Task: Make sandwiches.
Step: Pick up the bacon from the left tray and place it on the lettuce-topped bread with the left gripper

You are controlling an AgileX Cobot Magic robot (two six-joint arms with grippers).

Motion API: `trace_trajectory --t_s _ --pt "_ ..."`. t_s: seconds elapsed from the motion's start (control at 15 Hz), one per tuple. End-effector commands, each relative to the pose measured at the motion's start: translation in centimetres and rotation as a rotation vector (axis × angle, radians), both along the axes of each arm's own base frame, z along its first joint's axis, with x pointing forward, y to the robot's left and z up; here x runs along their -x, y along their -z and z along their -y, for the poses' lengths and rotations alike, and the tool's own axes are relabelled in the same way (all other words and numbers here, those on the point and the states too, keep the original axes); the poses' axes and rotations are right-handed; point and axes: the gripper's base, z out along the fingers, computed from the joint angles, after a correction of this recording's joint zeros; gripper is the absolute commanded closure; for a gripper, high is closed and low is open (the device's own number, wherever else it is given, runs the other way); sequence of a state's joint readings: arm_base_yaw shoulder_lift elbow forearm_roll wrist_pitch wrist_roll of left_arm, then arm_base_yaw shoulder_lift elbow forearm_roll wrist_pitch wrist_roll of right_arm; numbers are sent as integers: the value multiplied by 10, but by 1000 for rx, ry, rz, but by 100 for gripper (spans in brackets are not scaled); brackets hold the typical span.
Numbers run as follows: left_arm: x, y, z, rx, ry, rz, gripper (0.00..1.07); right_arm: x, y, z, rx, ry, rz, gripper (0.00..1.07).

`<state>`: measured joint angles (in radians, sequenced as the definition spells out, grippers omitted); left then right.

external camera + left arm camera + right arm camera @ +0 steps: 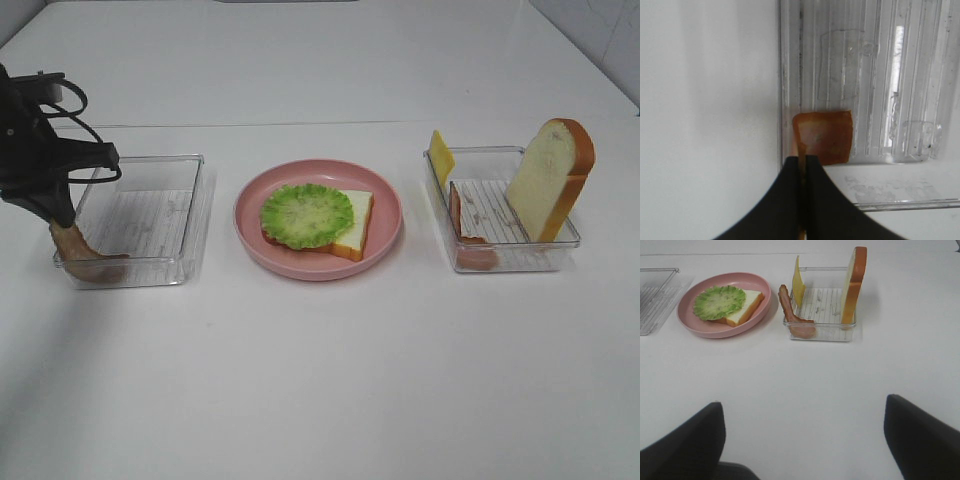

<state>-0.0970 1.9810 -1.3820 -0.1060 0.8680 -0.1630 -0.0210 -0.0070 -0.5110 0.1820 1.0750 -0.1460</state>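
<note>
On the pink plate (320,270) lies a white bread slice (358,225) with green lettuce (307,214) on top. My left gripper (62,215) is shut on the upper end of a reddish-brown bacon strip (85,255) at the near left corner of the left clear tray (200,200). In the left wrist view the black jaws (804,167) pinch the bacon (822,137) edge-on. My right gripper (802,405) shows only in its wrist view, open and empty, high over bare table, well short of the plate (715,332).
The right clear tray (520,262) holds an upright bread slice (550,180), a yellow cheese slice (440,157) leaning at its far left corner, and another bacon strip (462,225) against its left wall. White table surrounds everything.
</note>
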Motion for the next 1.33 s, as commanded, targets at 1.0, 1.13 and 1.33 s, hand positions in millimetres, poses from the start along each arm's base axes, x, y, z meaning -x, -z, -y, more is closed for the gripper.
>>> trace_trajectory --t_s 1.0,1.13,1.33 --pt "-49 -101 64 624 76 376 107 0 1 0 5 -4 15 27" --pt "-51 -93 89 719 95 375 107 0 1 0 5 -4 15 27" --pt "-54 -63 131 865 131 339 107 0 1 0 5 -4 15 27"
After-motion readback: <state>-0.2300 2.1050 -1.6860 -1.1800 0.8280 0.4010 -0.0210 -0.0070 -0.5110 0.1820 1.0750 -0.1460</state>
